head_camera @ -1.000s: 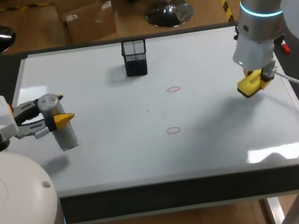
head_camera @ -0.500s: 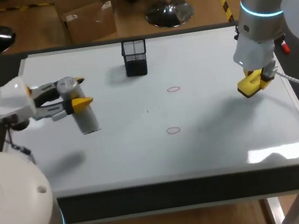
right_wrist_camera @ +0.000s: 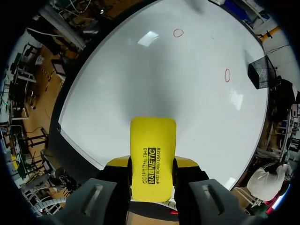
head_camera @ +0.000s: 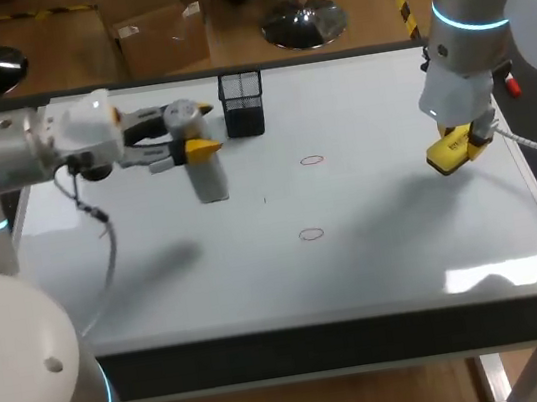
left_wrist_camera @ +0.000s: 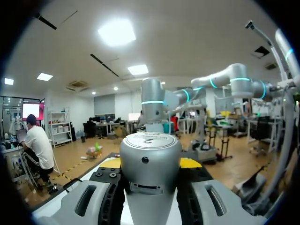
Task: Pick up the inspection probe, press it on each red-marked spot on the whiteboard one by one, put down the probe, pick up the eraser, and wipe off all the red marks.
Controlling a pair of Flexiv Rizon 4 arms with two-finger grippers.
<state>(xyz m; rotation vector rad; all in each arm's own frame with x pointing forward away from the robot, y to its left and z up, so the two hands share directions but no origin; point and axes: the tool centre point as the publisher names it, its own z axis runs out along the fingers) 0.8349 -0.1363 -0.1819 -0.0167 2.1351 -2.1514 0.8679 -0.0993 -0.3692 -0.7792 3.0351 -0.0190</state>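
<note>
Left fingers (head_camera: pixel 202 149): probe (head_camera: pixel 208 180) (apparently airborne); right fingers (right_wrist_camera: pixel 186 162): eraser (right_wrist_camera: pixel 152 154).

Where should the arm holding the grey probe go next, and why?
Probably across to the far red circle, then down. The left fingers hold the probe over the whiteboard, short of both that and the near red circle.

Probe (head_camera: pixel 206 175) just left of holder (head_camera: pixel 243 104), marks (head_camera: pixel 312 161) at centre, eraser (head_camera: pixel 450 151) far right

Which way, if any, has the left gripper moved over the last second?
Yes. The left gripper, shut on the inspection probe, has travelled across the whiteboard from its left edge to beside the black mesh holder.
</note>
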